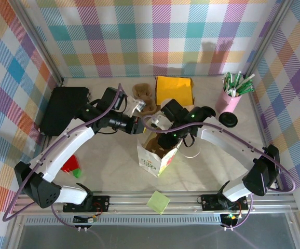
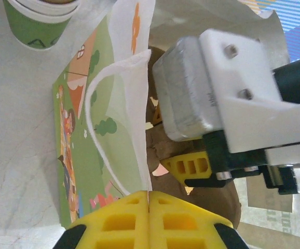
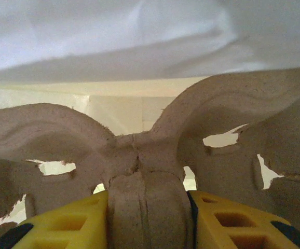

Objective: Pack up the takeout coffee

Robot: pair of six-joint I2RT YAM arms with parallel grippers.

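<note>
The paper bag (image 1: 158,155) stands open in the middle of the table. My left gripper (image 2: 149,207) is shut on its white top edge (image 2: 139,119). My right gripper (image 3: 149,218) reaches down into the bag's mouth, shut on the centre post of a brown pulp cup carrier (image 3: 139,155). From above it sits at the bag's opening (image 1: 169,139). A green-banded paper cup (image 2: 38,23) with white rims stands on the table beyond the bag, cut off by the frame's top edge. I cannot tell whether it is the single takeout coffee or stacked cups.
At the back lie a second brown carrier (image 1: 145,96) and a yellow napkin (image 1: 174,89). A pink cup of sticks (image 1: 230,96) and a black lid (image 1: 228,120) are at the back right. A black box (image 1: 62,109) is on the left, with a red-green item (image 1: 72,166) nearer.
</note>
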